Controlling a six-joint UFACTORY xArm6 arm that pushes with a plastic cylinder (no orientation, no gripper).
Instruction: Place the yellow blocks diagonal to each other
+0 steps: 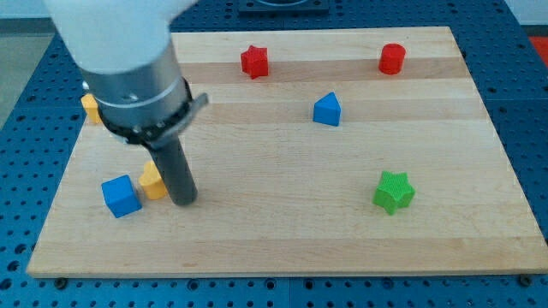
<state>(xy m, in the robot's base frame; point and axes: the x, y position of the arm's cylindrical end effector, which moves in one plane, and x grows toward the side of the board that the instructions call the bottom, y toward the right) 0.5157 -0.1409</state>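
Near the board's left edge, one yellow block (89,106) shows only partly behind the arm. Lower, beside the blue cube (121,195), the second yellow block (152,181) touches my tip (183,202) on its left side. My tip is a bare rod and holds nothing. A push from here would send this block leftward.

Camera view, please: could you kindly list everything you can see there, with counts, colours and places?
Wooden board: 1, light wood, fills the view.
Red star block: 1, top centre.
Red cylinder block: 1, top right.
Blue wedge-like block: 1, right of centre.
Green star block: 1, lower right.
Blue cube: 1, lower left.
Yellow blocks: 2, one beside the blue cube, one at the left edge, partly hidden.
My tip: 1, dark, just right of the lower yellow block.
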